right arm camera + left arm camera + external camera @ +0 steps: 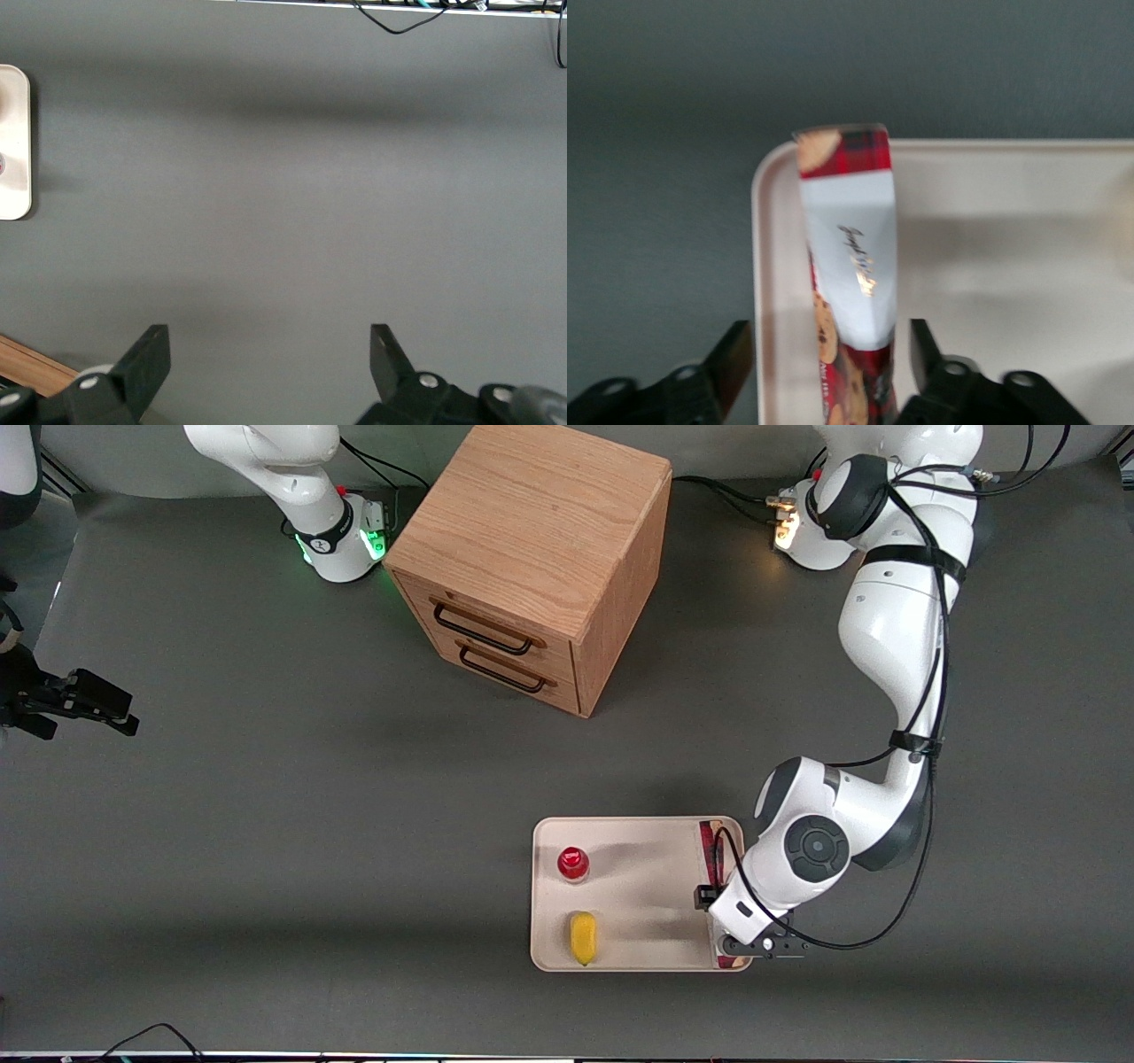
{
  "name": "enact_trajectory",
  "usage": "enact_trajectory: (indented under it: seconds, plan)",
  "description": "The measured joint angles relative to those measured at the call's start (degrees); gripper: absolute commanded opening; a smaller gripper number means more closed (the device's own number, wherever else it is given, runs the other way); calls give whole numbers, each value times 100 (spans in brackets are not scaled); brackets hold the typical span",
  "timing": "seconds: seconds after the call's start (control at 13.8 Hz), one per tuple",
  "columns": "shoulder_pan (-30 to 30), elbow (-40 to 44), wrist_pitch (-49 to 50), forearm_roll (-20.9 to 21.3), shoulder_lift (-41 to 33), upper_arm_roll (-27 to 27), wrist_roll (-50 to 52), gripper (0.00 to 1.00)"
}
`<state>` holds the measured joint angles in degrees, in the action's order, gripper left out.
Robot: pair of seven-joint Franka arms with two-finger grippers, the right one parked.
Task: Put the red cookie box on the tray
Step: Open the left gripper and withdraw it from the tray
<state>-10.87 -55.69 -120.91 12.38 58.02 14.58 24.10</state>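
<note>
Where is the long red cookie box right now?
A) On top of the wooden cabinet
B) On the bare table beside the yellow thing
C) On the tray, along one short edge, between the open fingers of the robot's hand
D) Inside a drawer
C: the red cookie box lies along the tray's edge, and the gripper straddles it with fingers spread apart from its sides.

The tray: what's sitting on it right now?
On the tray: a red-capped bottle, a yellow object, and the red cookie box along one edge. The open gripper straddles the box; the arm hides its middle in the front view.
</note>
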Motion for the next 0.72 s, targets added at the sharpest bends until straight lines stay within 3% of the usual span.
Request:
enact_trajectory:
  seconds: [0.29,0.72]
  plan:
    - [559,-771,325,-611,-1398,-57,-37,100]
    - [1541,-2234,2203,-758,-3736,-79,-1268,100]
